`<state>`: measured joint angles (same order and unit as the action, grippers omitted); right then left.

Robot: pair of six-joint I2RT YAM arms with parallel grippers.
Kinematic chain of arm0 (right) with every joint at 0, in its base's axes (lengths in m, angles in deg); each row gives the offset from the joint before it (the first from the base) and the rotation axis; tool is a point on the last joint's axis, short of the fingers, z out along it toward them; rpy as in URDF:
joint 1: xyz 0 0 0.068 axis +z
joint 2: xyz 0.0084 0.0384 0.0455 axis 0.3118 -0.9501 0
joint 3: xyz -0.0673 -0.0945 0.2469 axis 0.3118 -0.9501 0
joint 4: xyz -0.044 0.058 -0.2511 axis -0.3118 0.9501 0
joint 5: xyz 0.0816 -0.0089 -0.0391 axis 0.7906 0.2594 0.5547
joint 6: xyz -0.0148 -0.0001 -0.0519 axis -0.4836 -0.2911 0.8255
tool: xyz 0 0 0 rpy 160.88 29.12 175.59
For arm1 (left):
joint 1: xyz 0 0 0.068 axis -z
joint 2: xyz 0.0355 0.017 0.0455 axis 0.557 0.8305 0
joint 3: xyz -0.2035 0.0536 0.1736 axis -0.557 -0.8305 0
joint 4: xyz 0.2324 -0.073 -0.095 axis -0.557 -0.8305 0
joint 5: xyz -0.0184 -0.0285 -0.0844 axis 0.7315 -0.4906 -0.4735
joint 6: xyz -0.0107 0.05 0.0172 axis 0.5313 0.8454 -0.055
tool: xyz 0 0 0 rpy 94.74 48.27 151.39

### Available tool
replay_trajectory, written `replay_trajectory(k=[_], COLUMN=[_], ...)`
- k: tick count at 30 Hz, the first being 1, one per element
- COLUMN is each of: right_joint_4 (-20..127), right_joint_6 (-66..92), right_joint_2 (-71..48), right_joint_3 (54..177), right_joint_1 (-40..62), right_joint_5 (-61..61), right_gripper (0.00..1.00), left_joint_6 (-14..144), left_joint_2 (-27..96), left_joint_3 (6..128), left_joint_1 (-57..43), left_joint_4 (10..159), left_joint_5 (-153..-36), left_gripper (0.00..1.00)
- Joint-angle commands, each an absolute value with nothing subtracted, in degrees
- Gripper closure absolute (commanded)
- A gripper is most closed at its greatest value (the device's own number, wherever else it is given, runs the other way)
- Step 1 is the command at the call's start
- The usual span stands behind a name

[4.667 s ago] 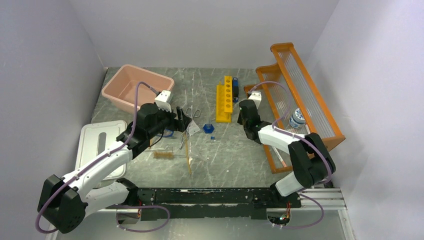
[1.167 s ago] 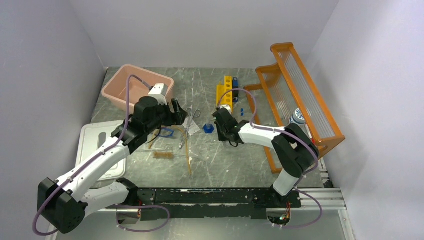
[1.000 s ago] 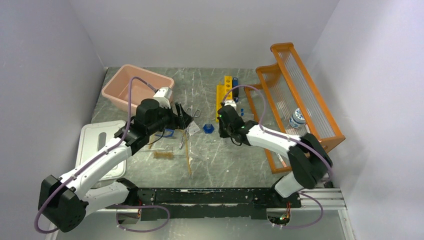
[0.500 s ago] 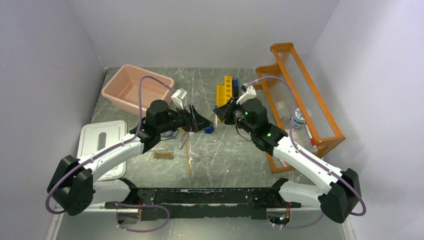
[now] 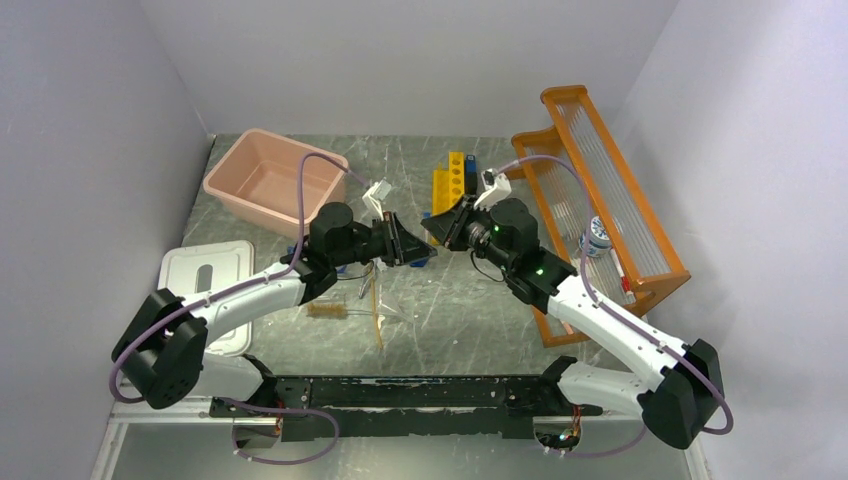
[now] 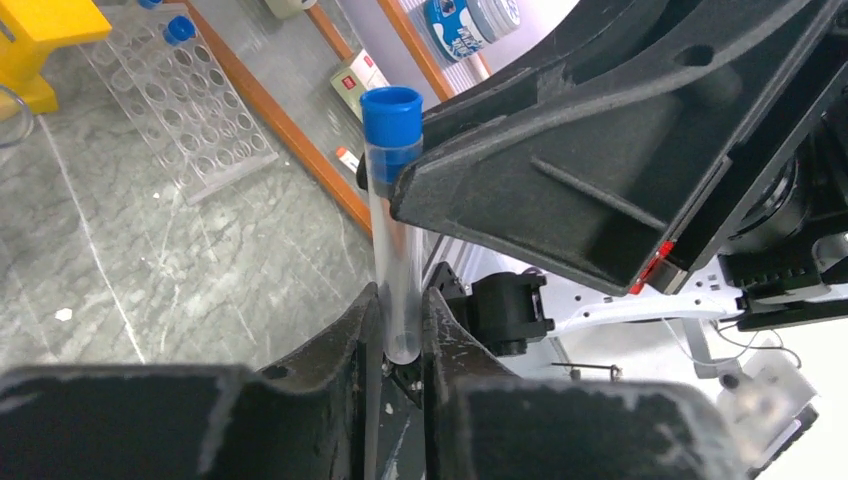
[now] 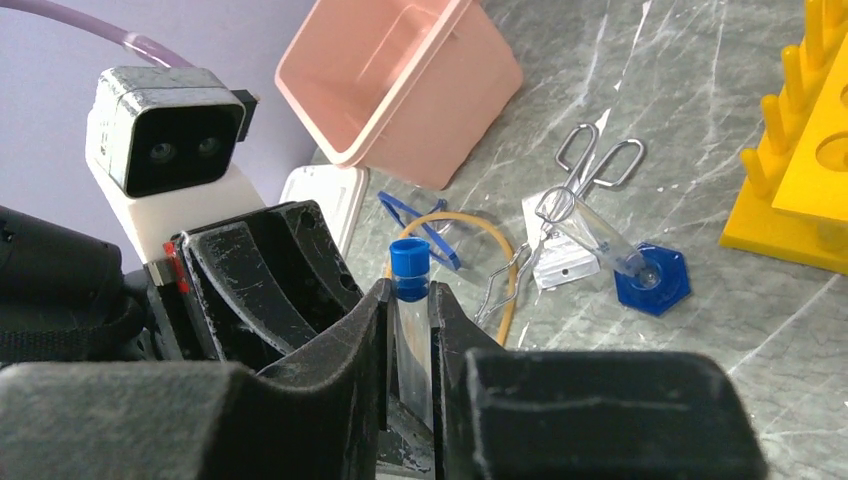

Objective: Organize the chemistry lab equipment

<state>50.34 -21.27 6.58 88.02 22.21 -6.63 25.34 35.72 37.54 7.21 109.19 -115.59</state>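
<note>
A clear glass tube with a blue cap hangs above mid-table between both grippers. My left gripper is shut on its rounded end. My right gripper is shut on the same tube, just below the cap. From above, the left gripper and right gripper meet tip to tip. On the table lie metal scissors, a white packet, another glass tube standing upright on a blue hexagonal base, amber tubing, blue goggles and a wire brush.
The pink tub stands back left, its white lid nearer on the left. A yellow tube rack stands behind the grippers. The orange shelf rack on the right holds a small jar.
The left arm swung right to meet the right gripper, and its jaws closed on the tube. The right arm barely moved over the last half second and kept its grip.
</note>
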Motion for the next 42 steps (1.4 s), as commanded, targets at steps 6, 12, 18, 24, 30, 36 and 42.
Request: replay_trajectory(k=[6,12,18,24,30,36,42], right_joint_4=[61.64,74.70,82.48,85.20,85.22,86.73,86.97], right_joint_6=[-16.06,-12.74,-12.21,-12.94,-13.34,-12.81,-12.27], right_joint_2=[10.55,7.22,2.76,-0.02,-0.99,-2.42,-4.02], right_joint_3=[92.65,102.59,107.75,109.92,111.20,112.15,112.39], right_joint_1=[19.80,13.70,11.47,11.05,9.88,9.63,9.51], right_joint_5=[-6.31,3.45,13.25,15.69,16.84,19.28,20.65], right_gripper=[0.41,0.34,0.36,0.51,0.71,0.78,0.71], left_joint_6=[44.70,62.64,71.42,75.93,80.06,80.46,80.78], left_joint_2=[34.70,34.41,36.36,37.18,37.67,38.31,39.10], left_joint_3=[41.66,46.23,50.33,52.58,53.33,53.97,54.61], left_joint_1=[7.62,7.64,7.64,7.63,7.59,7.63,7.64], left_joint_4=[102.13,92.31,86.26,82.48,79.65,79.45,79.29], left_joint_5=[-117.50,-121.43,-122.94,-124.06,-124.69,-124.98,-125.49], left_gripper=[0.95,0.95,0.95,0.95,0.95,0.95,0.95])
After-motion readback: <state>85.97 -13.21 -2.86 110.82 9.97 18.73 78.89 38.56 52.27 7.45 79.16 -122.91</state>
